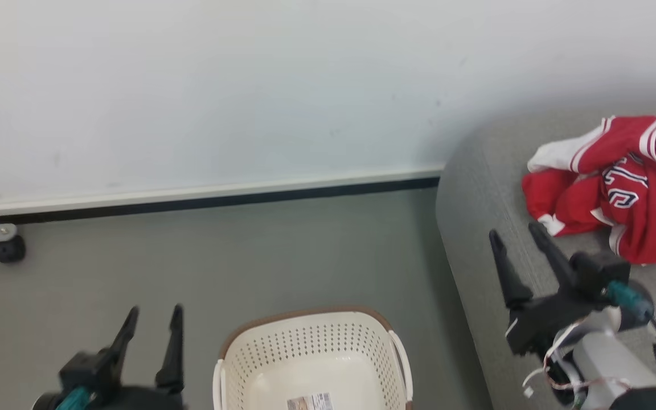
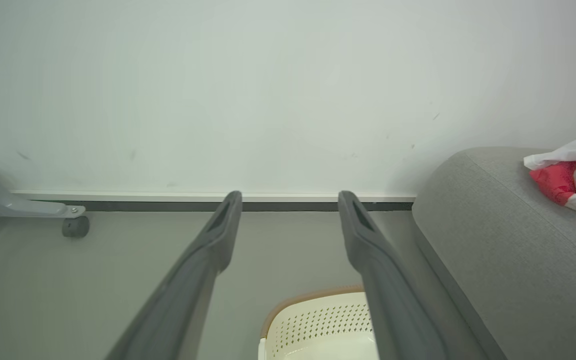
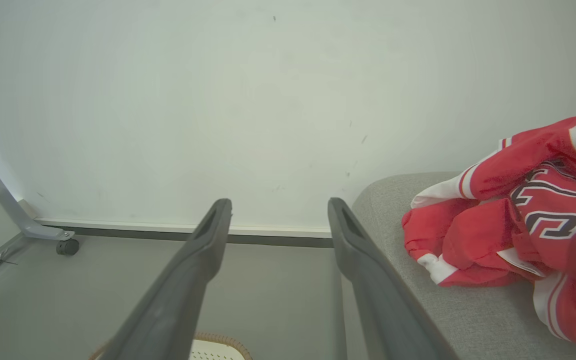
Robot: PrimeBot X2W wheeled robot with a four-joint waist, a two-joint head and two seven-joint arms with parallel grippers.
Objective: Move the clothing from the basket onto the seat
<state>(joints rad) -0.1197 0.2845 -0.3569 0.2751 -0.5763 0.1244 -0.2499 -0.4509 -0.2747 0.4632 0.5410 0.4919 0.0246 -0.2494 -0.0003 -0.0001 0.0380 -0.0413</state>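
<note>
**A:** Grey flooring (image 1: 220, 256), plain white wall (image 1: 248, 85). Where is the laundry?

**B:** The crumpled red-and-white sports clothing (image 1: 618, 188) with dark lettering lies at the frame's right edge on the large grey fabric seat (image 1: 476, 188), heaped as if dropped. The job is not yet done.

**A:** And the grippers?

**B:** The right gripper (image 1: 515, 230) hovers just beside the heap, fingers spread, holding nothing. The left gripper (image 1: 155, 309), lower left, is likewise parted and empty, near the cream perforated plastic basket (image 1: 311, 341), whose visible bottom bears a label (image 1: 310, 402).
</note>
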